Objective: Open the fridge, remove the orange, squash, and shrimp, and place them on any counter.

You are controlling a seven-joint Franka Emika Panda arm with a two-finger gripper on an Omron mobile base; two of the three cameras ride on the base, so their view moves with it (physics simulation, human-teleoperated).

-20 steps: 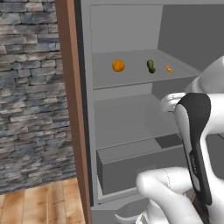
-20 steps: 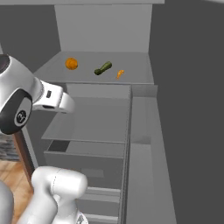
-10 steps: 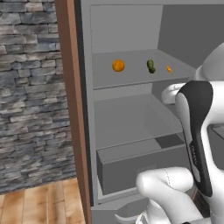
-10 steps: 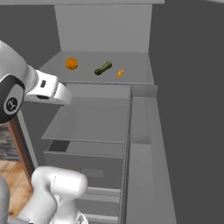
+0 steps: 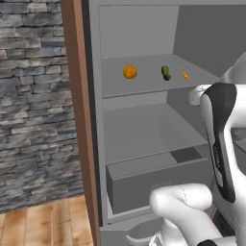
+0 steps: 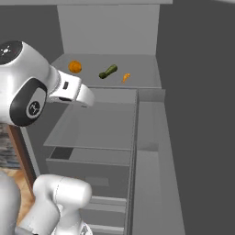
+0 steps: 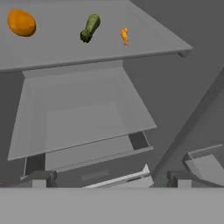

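The fridge [image 5: 144,129] is flat, matt grey inside, its shelves [image 7: 87,109] and drawer [image 5: 158,185] smooth and without shine. The orange [image 5: 129,72] has a bright, slightly glossy skin; the squash [image 5: 166,73] is dark green and smooth; the shrimp [image 5: 185,76] is plain matt orange. Beside the fridge stands a brown wooden panel [image 5: 79,120], then a rough grey stone wall [image 5: 31,105], over a pale plank floor [image 5: 43,223].

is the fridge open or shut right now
Open. The fridge interior is exposed: the orange, squash and shrimp sit in plain view on its upper shelf.
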